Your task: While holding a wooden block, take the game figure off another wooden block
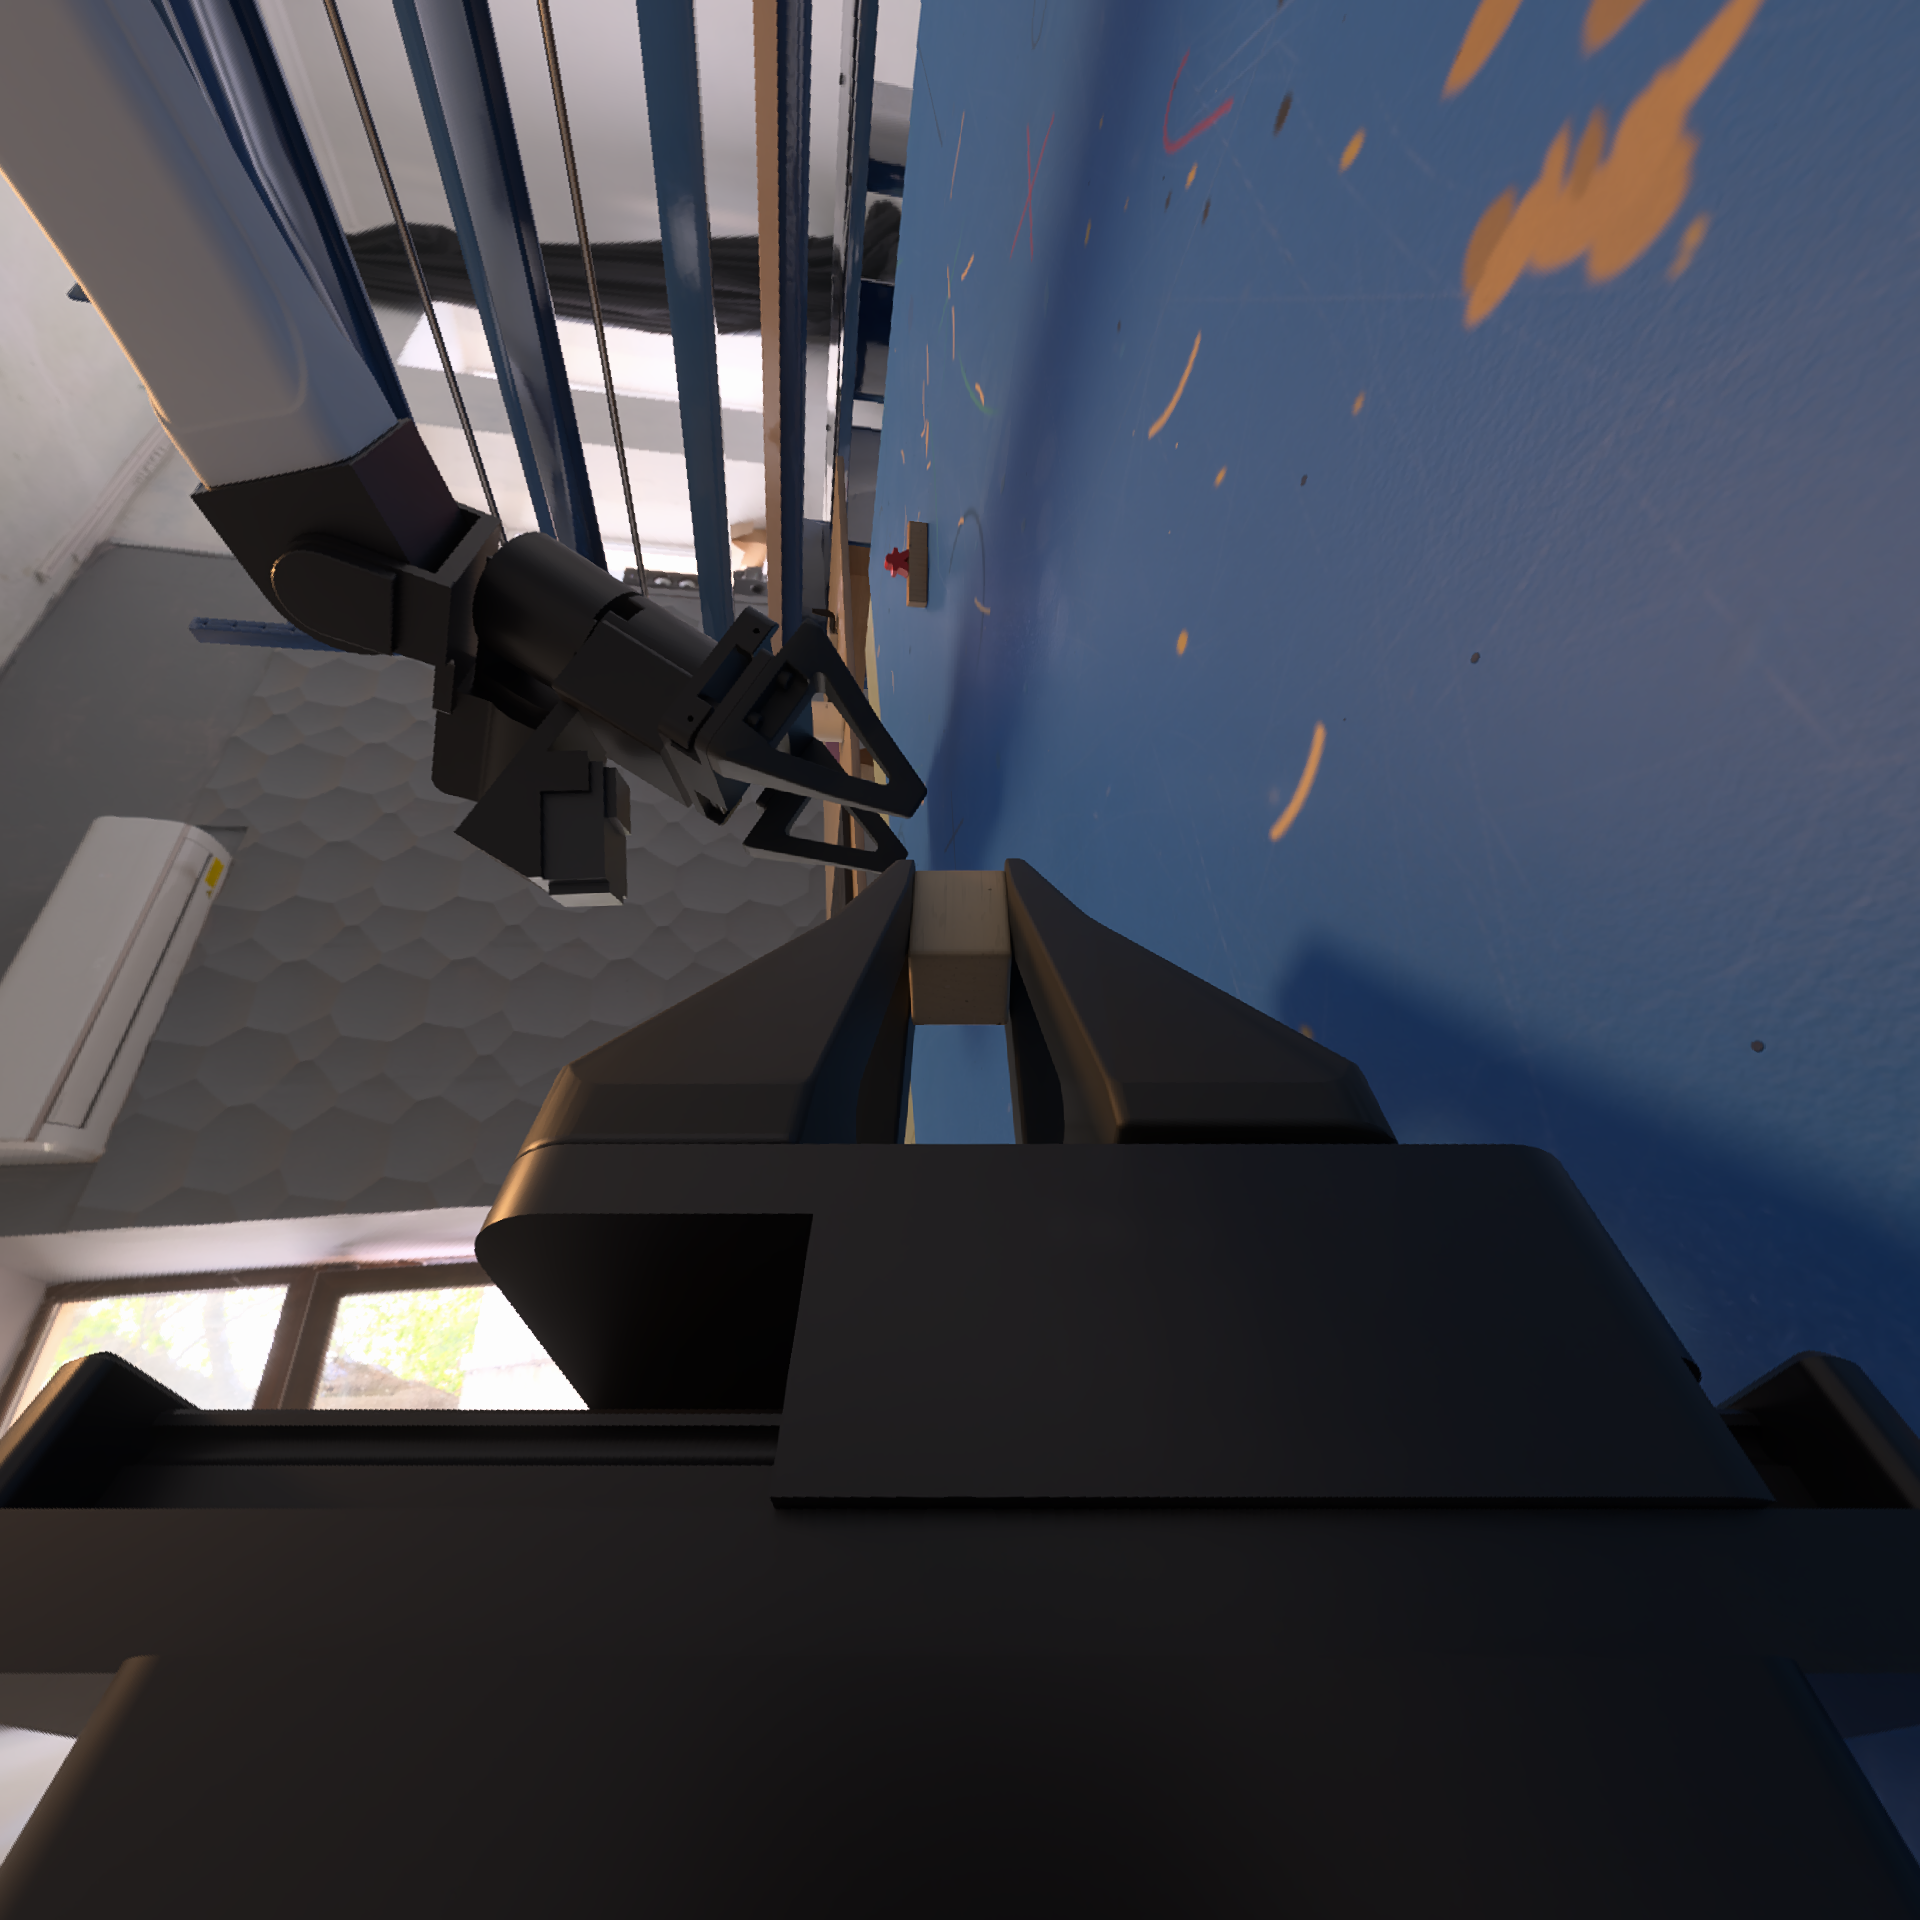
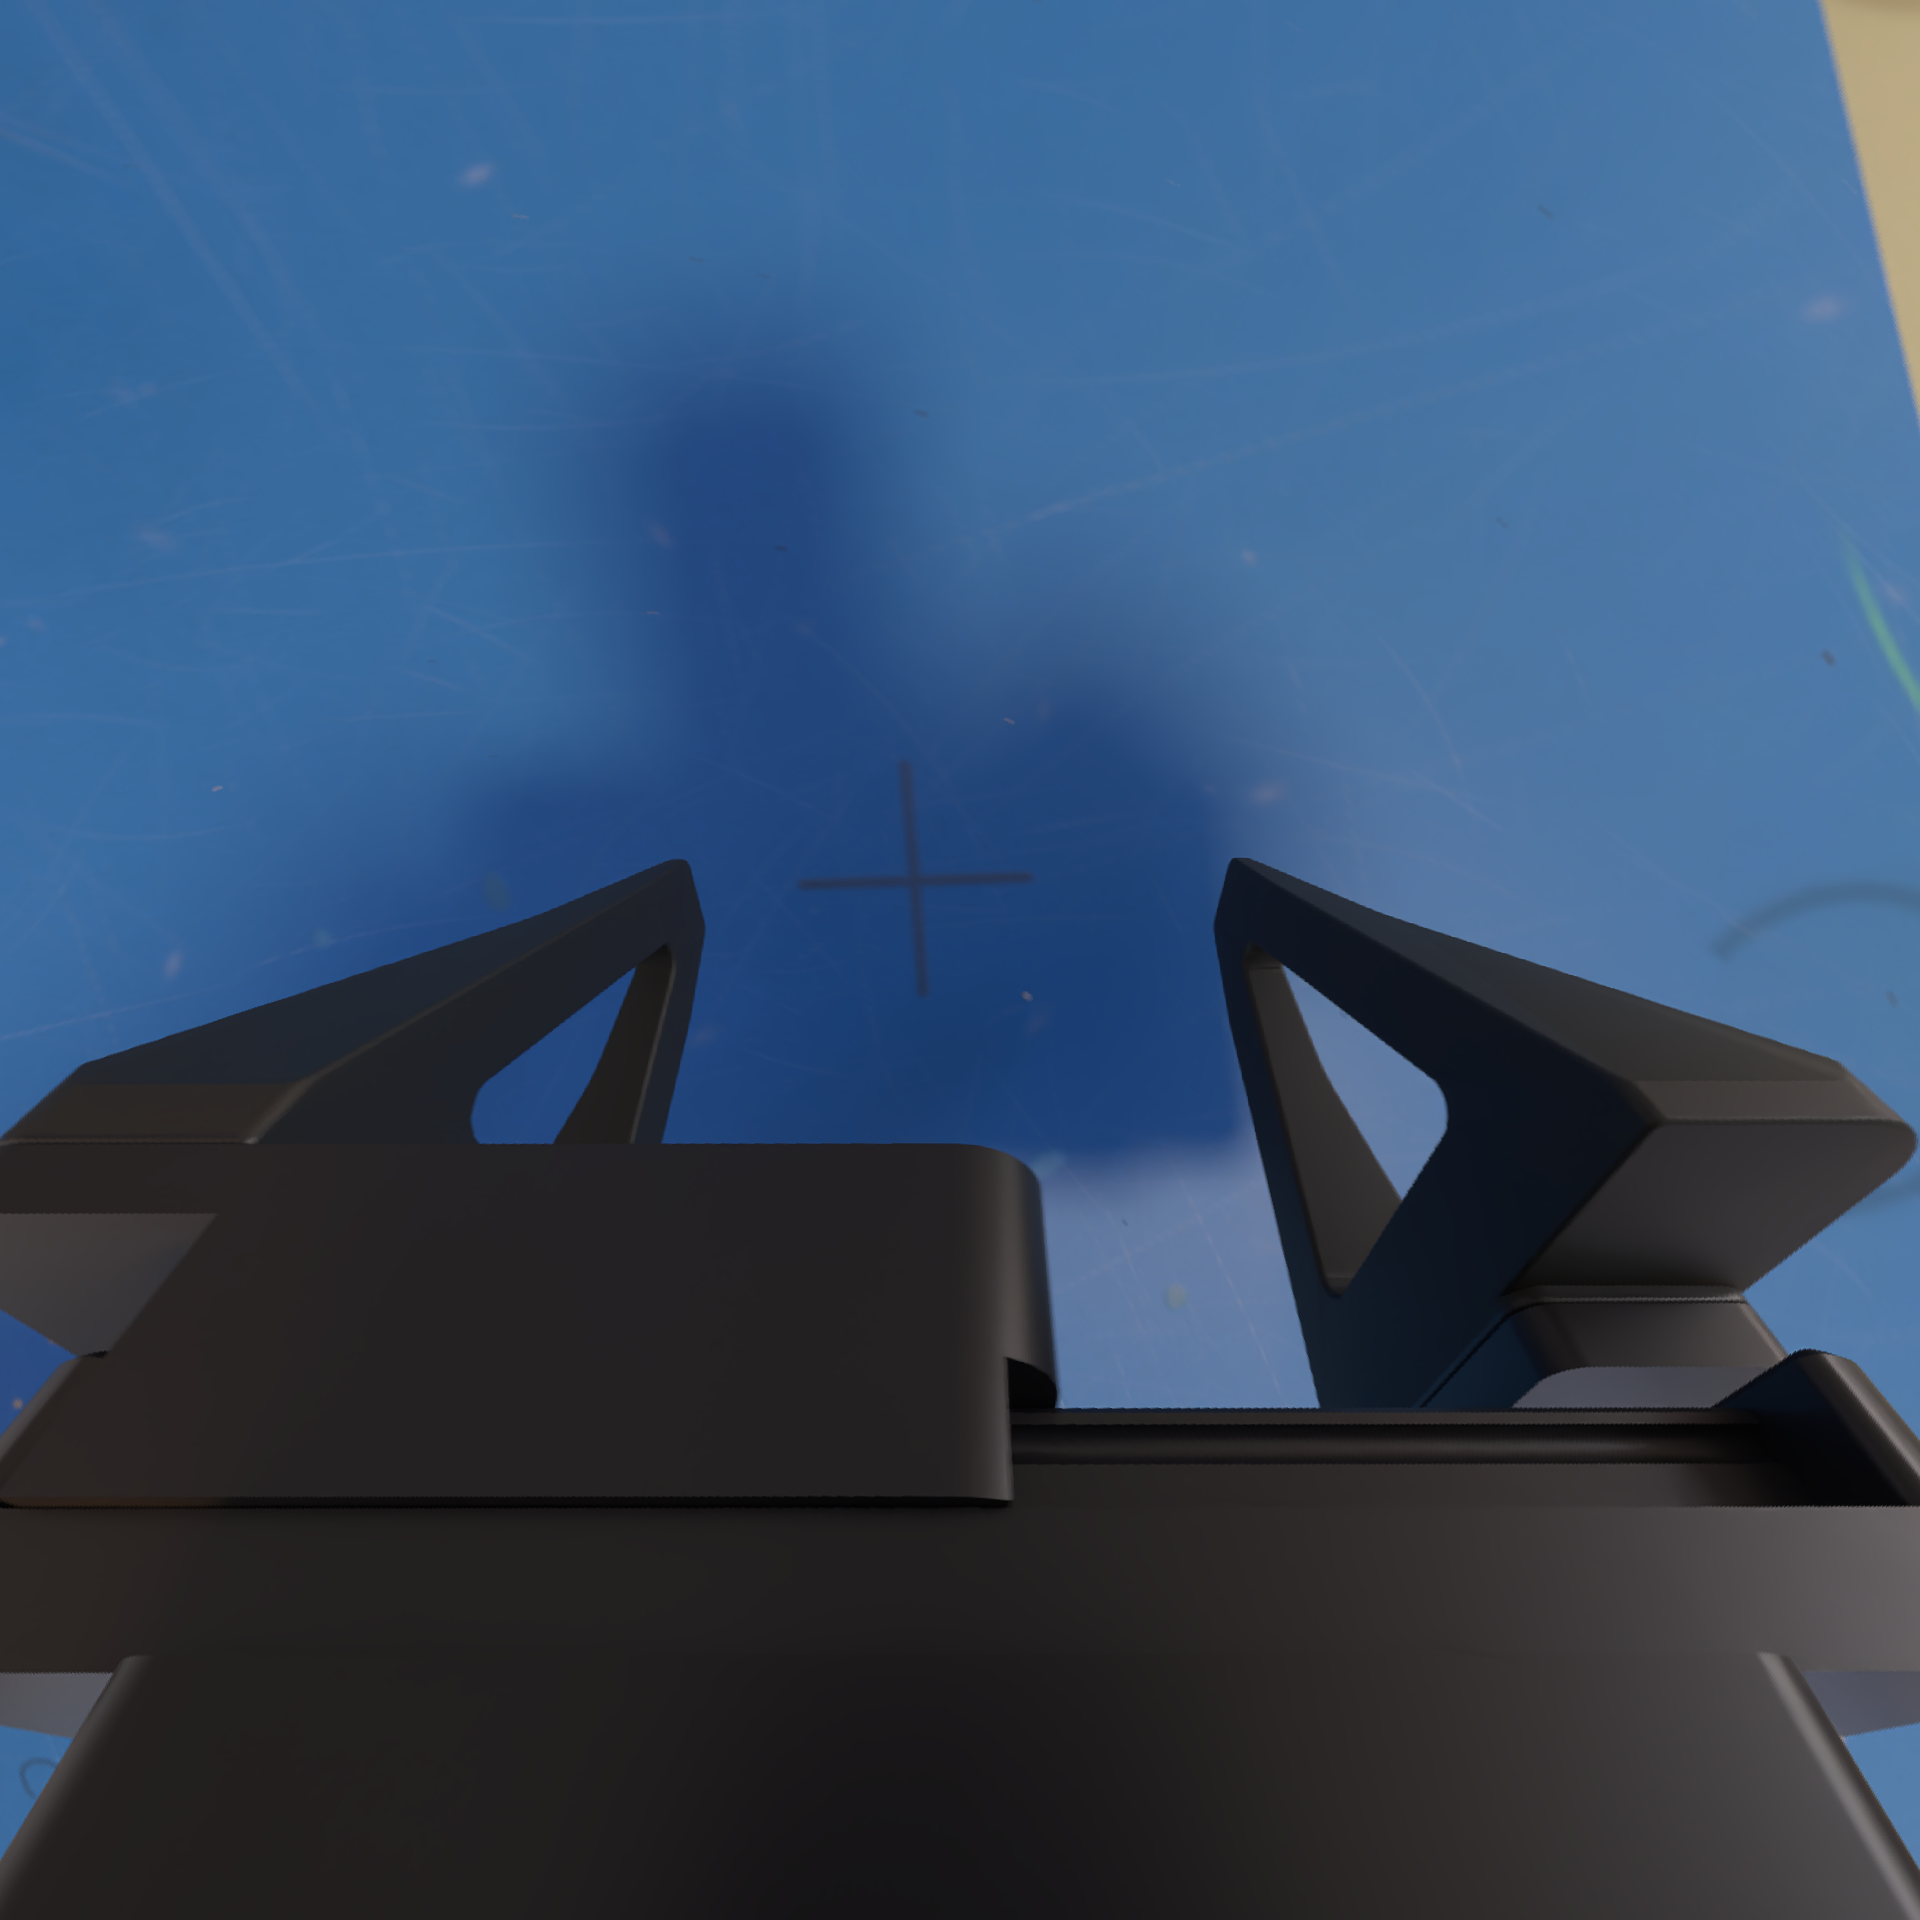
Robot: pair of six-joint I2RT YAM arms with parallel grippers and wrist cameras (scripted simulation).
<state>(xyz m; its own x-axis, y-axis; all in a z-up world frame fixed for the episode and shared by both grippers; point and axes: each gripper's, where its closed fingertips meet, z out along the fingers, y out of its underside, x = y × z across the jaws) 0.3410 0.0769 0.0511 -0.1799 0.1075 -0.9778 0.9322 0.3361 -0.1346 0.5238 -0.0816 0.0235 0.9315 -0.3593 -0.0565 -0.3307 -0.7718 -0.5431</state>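
Note:
My left gripper [image 1: 959,883] is shut on a pale wooden block [image 1: 958,951], held between its two black fingers above the blue table [image 1: 1455,623]. The left wrist view is rolled sideways, so the table runs down the right side. Far off on the table a small red game figure [image 1: 897,562] stands on a second wooden block [image 1: 917,563]. My right gripper shows in the left wrist view [image 1: 883,826] just beyond the held block. In the right wrist view the right gripper [image 2: 959,883] is open and empty, pointing down at the bare blue table [image 2: 416,416] over a dark cross mark [image 2: 914,879].
The table top has orange paint patches [image 1: 1590,197] and scratches. Its tan edge [image 2: 1886,156] shows at the upper right of the right wrist view. Blue frame posts [image 1: 675,260] and an air conditioner [image 1: 104,987] stand in the background.

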